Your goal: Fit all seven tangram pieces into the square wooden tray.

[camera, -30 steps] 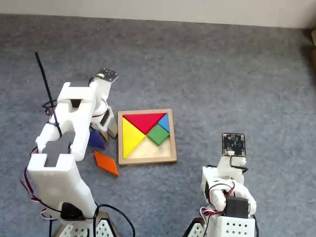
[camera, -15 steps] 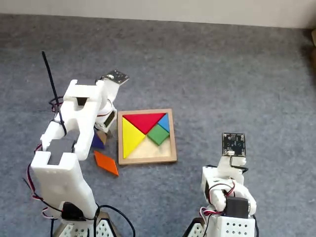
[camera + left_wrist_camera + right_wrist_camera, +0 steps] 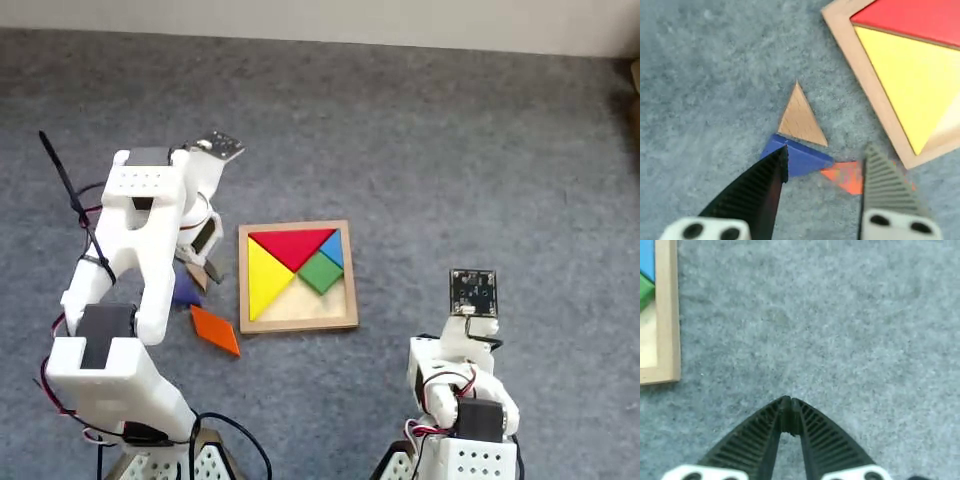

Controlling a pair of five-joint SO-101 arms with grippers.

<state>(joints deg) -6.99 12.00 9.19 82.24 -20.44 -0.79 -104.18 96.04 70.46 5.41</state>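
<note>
Left hand point(image 3: 826, 149) hovers wide open, empty, above the blue triangle point(image 3: 800, 157).

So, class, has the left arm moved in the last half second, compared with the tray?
Yes. The left arm has shifted slightly away from the wooden tray, towards the left edge of the high view.

1. Grey carpet point(image 3: 480, 150): short felt-like pile, slightly mottled, covers the whole work surface.
2. Pale strip point(image 3: 320, 18): off-white, plain, runs the full width along the carpet's far edge. Wall or bare edge, can't tell.
3. Carpet spreads from the strip towards the near side w/o seams or folds.
4. Brown object point(image 3: 636, 95): just on the near side of the strip, at its right end, cut off by the view's edge. Can't tell what it is.
5. Light: soft, even. Shadows on carpet faint; strip is the brightest area.
</note>
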